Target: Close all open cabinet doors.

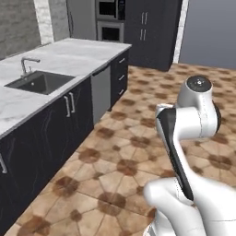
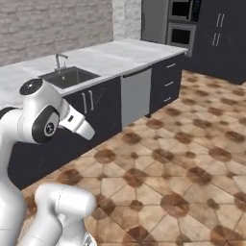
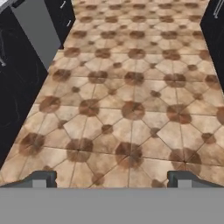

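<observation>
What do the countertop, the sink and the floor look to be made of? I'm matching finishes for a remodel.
The countertop looks like polished white marble or a marble-look stone: pale with faint grey veining. The sink looks like brushed steel: dull grey basin with a matching faucet. The floor looks like glazed ceramic or stone tile: tan octagons with brown insets and visible grout lines.

We stand in a home kitchen: a white marble worktop (image 1: 69, 55) carries a dark recessed sink (image 1: 39, 83) with a steel tap (image 1: 26, 64), above black base cupboards (image 1: 55, 120), a grey dishwasher front (image 1: 101, 92), built-in wall ovens (image 1: 110, 20), and brown patterned floor tiles (image 3: 131, 100)
</observation>
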